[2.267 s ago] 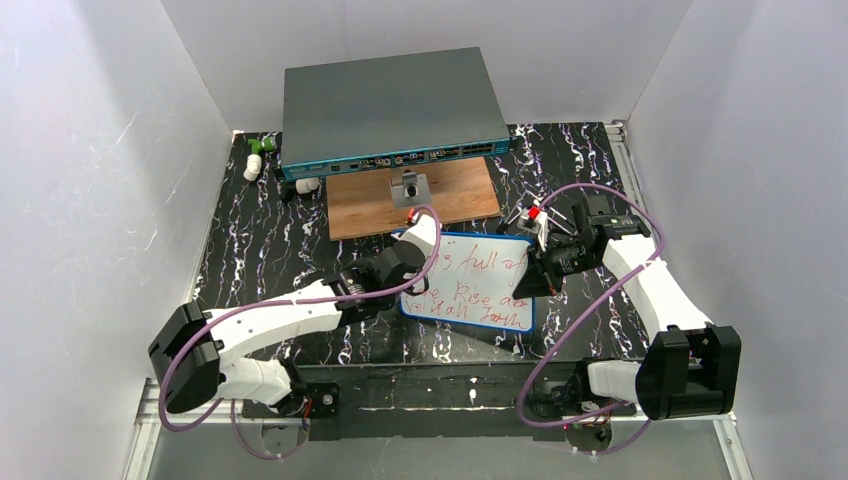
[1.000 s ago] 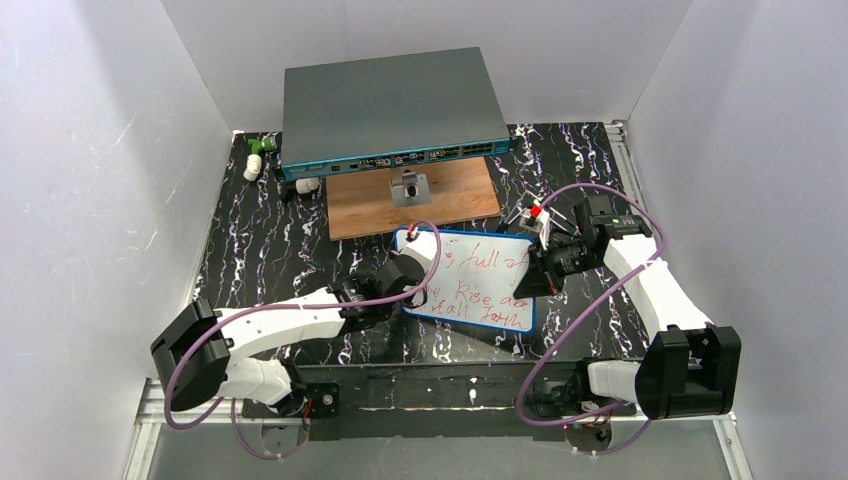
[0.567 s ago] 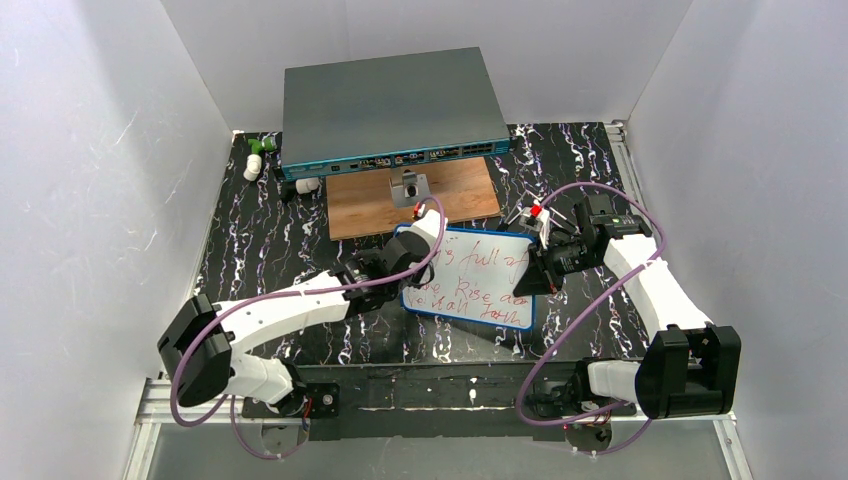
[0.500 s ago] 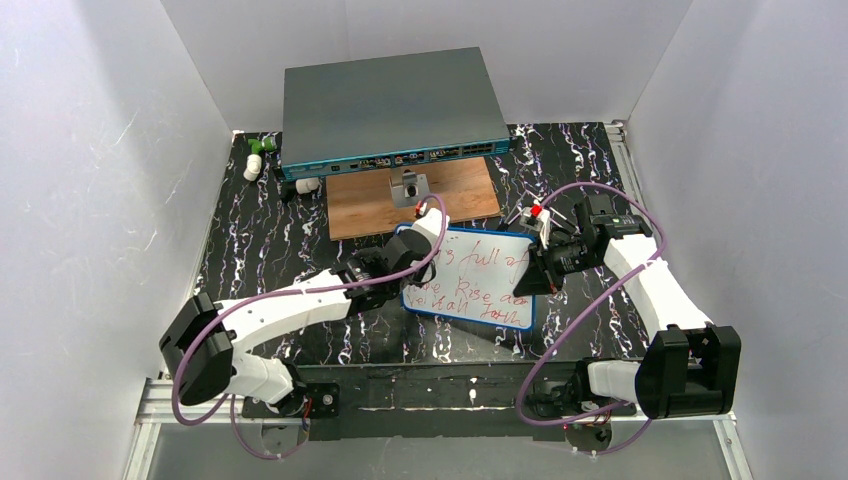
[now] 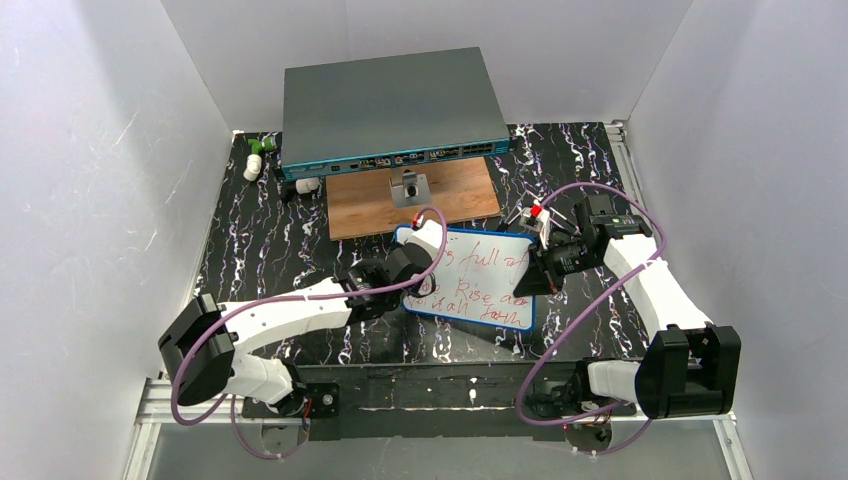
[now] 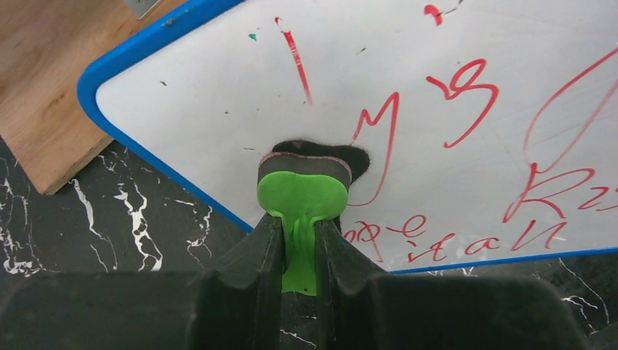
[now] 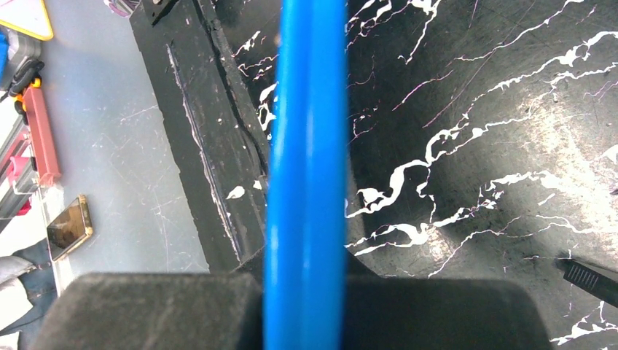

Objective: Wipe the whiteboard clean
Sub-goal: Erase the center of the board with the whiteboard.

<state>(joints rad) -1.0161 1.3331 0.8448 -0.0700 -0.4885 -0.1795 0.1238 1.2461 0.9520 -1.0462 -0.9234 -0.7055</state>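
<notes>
The whiteboard [image 5: 482, 285] is held up above the black marbled table [image 5: 260, 240], between the two arms, with red writing across it. Its far left corner reaches the near edge of a wooden board [image 5: 440, 205], where a small metal piece [image 5: 408, 187] sits. Behind that stands one grey switch box [image 5: 390, 105]. A few small white and green bits [image 5: 256, 156] lie at the far left; their count is unclear.

The left gripper [image 6: 299, 235] is narrow, pinching one green eraser [image 6: 302, 195] whose dark pad presses on the whiteboard near that corner. The right gripper [image 7: 304, 284] is clamped on the whiteboard's blue right edge.
</notes>
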